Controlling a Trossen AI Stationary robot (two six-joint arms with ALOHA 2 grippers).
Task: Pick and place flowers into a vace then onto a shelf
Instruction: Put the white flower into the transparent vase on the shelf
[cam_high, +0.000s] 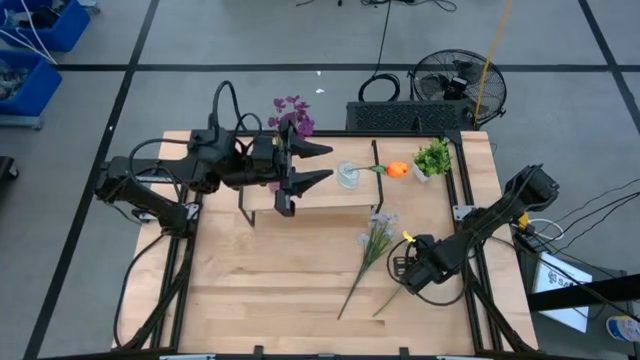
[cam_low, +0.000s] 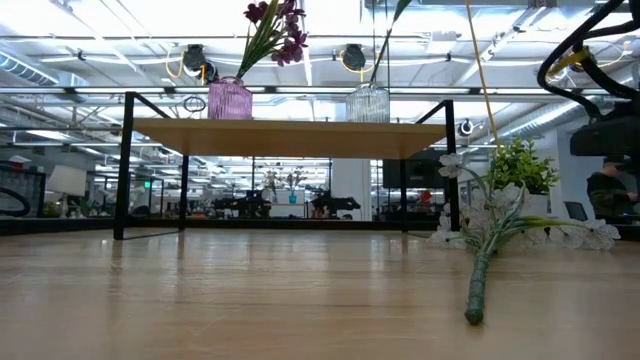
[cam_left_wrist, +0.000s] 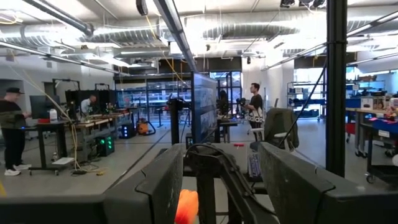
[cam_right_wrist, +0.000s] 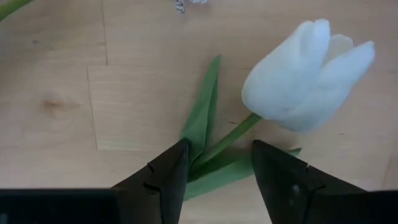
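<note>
The shelf (cam_high: 330, 197) stands across the far half of the table. On it are a pink vase (cam_low: 230, 100) with the dark purple flowers (cam_high: 292, 113) and a clear vase (cam_high: 348, 176) with the orange tulip (cam_high: 397, 170) leaning toward the table's right. My left gripper (cam_high: 325, 163) hovers open above the shelf, its fingers pointing at the clear vase. The pale spray (cam_high: 375, 235) lies flat on the table. My right gripper (cam_right_wrist: 217, 171) is open low over the white bud flower (cam_right_wrist: 308, 74), one finger on each side of its stem (cam_right_wrist: 227, 142).
A small potted plant (cam_high: 432, 158) sits at the shelf's right end. A fan (cam_high: 455, 85) and cables lie on the floor beyond the far edge. The near half of the tabletop (cam_high: 270, 290) is bare wood apart from the flower stems. People stand in the room behind.
</note>
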